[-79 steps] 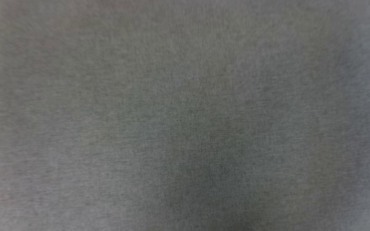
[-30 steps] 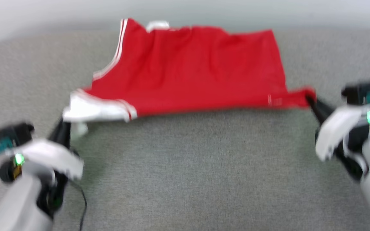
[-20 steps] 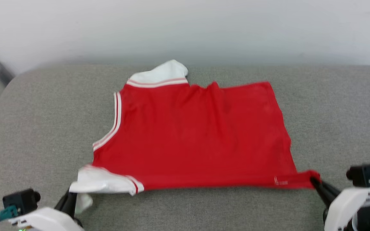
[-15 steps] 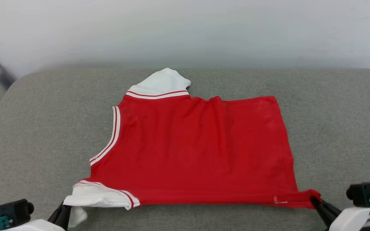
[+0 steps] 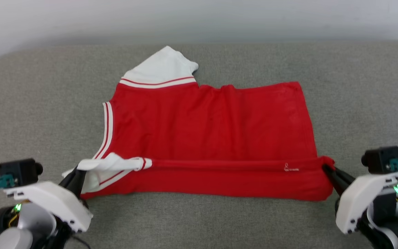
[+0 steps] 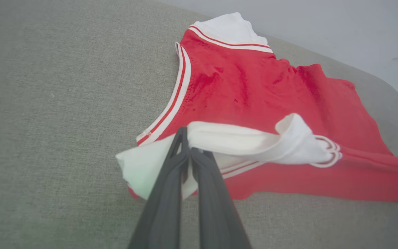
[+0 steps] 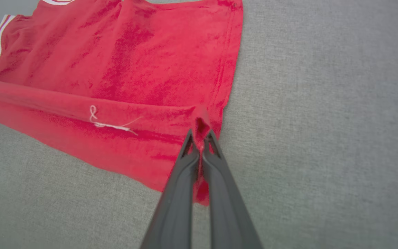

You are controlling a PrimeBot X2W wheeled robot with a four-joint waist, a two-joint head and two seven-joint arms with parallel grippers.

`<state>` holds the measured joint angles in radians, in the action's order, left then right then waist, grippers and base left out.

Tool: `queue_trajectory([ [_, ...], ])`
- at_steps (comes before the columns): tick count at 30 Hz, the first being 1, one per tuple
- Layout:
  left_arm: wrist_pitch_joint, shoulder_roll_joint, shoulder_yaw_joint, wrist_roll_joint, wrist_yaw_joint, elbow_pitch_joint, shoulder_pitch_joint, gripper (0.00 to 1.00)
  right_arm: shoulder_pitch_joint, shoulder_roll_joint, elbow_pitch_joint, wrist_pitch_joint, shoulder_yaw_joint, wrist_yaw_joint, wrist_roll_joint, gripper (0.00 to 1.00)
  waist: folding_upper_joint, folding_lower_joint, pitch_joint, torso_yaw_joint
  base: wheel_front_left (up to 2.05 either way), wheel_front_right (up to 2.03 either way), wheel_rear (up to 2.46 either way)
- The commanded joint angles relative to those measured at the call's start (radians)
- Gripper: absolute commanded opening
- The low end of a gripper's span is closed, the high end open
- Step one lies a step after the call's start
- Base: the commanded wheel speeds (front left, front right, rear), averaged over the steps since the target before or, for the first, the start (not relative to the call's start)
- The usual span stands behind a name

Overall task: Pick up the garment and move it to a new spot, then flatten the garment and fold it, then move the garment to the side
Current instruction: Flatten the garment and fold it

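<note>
The garment [image 5: 212, 124], a red jersey with white striped sleeves, lies spread on the grey cushion [image 5: 29, 103], its near edge lifted. A small white hem mark [image 5: 290, 168] shows near the right end. My left gripper [image 5: 76, 172] is shut on the near white sleeve [image 6: 240, 141], holding it raised. My right gripper [image 5: 326, 168] is shut on the red hem corner [image 7: 200, 122], also raised. A taut ridge of cloth runs between the two grips, and a red flap hangs below it. In the wrist views the left gripper [image 6: 188, 147] and right gripper [image 7: 200, 138] pinch fabric at their tips.
Grey cushion surrounds the garment on all sides, with open cloth in front [image 5: 199, 224] and to the right [image 7: 323, 121]. A pale wall [image 5: 199, 17] runs behind the cushion's far edge. The far white sleeve [image 5: 161, 69] lies flat at the back.
Both grippers have lifted the garment's near edge and carried it away from me over the body, forming a fold. The head camera has tilted down.
</note>
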<state>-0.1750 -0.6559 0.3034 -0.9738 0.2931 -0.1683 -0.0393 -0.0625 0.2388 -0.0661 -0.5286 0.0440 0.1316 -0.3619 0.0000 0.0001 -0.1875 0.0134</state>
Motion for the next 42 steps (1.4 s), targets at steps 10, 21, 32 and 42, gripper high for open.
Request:
queue_trajectory([
  [10,-0.058,0.095,0.089,-0.018,-0.12,0.28,-0.237,0.0,-0.258,0.022,0.283,0.082,0.109,-0.002,0.01,0.14,0.0,-0.0001,-0.109,-0.002,0.0,0.0,0.0],
  [21,0.002,0.141,0.095,-0.018,-0.195,0.453,-0.303,1.0,-0.301,0.01,0.408,0.339,0.175,-0.002,-0.021,1.0,0.0,-0.0001,-0.078,-0.018,0.0,0.0,0.0],
  [32,0.272,0.13,0.017,0.074,-0.111,0.342,-0.198,1.0,-0.165,-0.031,0.286,0.625,0.077,-0.001,0.09,1.0,0.0,-0.0001,0.052,-0.023,0.0,0.0,0.0],
  [42,0.094,0.01,0.015,0.0,-0.124,0.222,-0.097,1.0,-0.023,-0.107,0.104,0.589,-0.014,-0.001,0.174,1.0,0.0,-0.0001,0.072,-0.027,0.0,0.0,0.0],
])
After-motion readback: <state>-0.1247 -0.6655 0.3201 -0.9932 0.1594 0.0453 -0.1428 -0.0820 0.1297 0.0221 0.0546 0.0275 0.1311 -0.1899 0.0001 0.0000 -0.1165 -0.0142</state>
